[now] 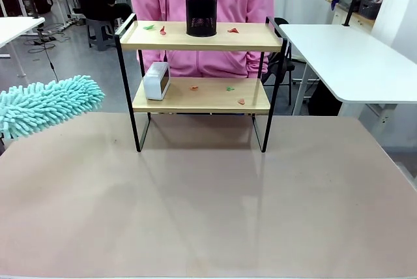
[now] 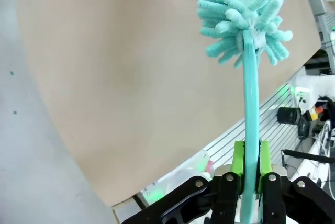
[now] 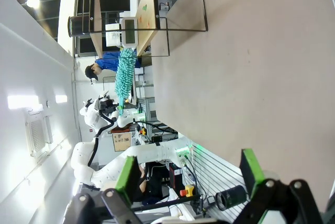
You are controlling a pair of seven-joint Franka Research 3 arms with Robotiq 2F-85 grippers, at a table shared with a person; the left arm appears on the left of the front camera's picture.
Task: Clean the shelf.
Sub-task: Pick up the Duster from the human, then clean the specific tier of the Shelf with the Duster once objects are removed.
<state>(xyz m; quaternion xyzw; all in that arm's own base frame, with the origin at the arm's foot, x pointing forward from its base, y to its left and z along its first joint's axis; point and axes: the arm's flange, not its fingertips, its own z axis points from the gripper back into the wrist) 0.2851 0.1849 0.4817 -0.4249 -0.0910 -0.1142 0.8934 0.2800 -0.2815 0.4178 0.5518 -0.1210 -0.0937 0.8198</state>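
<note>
Table (image 1: 208, 194), shelf (image 1: 260, 36), duster (image 1: 45, 104) in left tool (image 2: 251, 162)

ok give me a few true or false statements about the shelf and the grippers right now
1. The left gripper is shut on the handle of the duster. True.
2. The black mesh cup stands on the lower board. False: it is on the top board.
3. The right gripper is open, holding nothing. True.
4. The duster's head touches the shelf. False: it hangs apart, to the shelf's left.
5. Both boards carry paper scraps. True.
</note>
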